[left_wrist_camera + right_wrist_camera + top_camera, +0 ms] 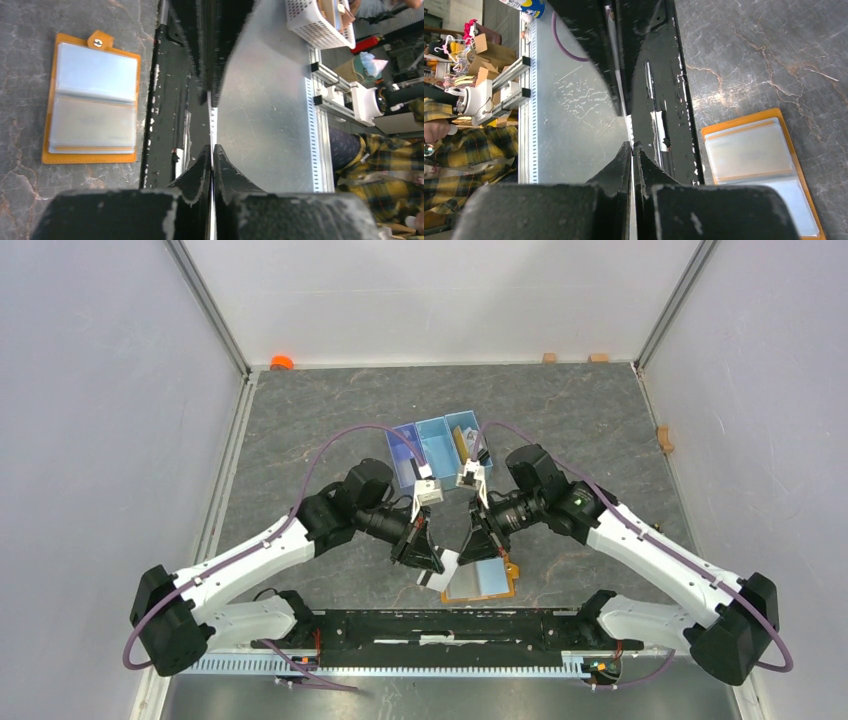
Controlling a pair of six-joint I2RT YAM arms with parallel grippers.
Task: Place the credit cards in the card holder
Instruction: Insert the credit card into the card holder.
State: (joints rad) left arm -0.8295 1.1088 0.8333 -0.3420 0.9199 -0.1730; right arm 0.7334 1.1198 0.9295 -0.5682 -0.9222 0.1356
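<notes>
Two black fingers point(197, 175) of the left gripper point(212, 149) are pinched tight on a thin pale card point(447, 563). The left wrist camera sees that card only as a thin line, edge on. The right gripper point(632, 146) is pinched the same way, with a thin pale edge sticking out past its tips. From above, one pale card shows between the two gripper tips, held up off the table point(330, 430). The card holder point(90, 158) lies open and flat on the table, just below the card and close to the arm bases. Its clear pockets face up. Farther back sits a blue tray point(437, 450). A gold-yellow card point(461, 444) leans in its right part.
</notes>
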